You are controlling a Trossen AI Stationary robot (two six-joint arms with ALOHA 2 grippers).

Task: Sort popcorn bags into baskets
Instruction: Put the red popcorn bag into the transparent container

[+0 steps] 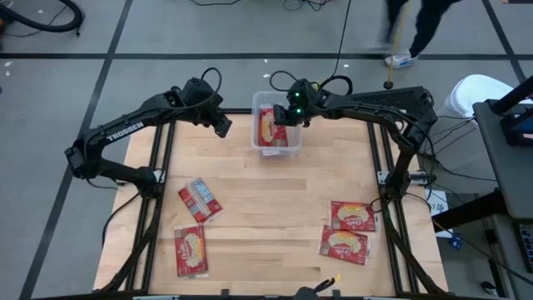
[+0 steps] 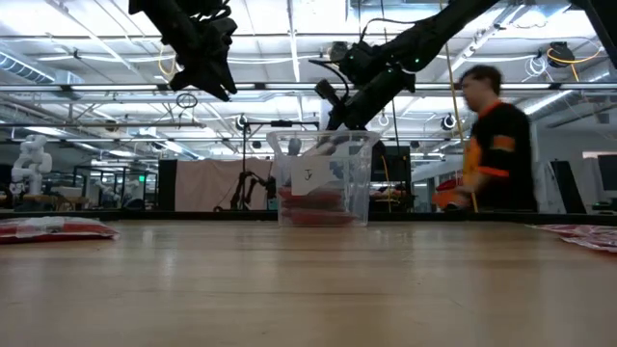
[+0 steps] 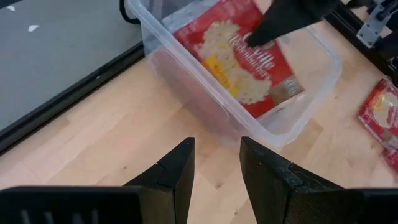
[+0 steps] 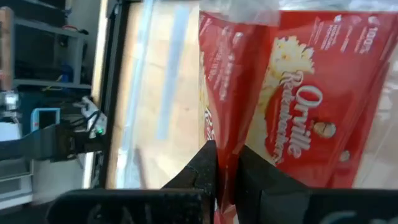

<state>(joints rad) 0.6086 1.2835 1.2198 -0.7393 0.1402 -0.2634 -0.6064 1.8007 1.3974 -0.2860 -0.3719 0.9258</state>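
Four loose bags, high view: popcorn bags (image 1: pixel 199 200) on the tabletop (image 1: pixel 266 208), two near left, two near right; "TROSSEN" on the left arm.
Tub: clear basket (image 1: pixel 276 150) at far centre holds red bags; right hand (image 1: pixel 291 114) over it, left hand (image 1: pixel 223 127) beside it.
Low view: person (image 2: pixel 496 145) behind the tabletop, right of the basket.
Left wrist view: left hand open, empty; bag lettering partly hidden by the right hand.
Right wrist view: right hand closed on a bag reading "Orville".

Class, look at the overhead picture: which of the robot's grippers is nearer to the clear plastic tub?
The right gripper: it is over the clear tub, pinching a popcorn bag. The left gripper hovers beside the tub's left edge.
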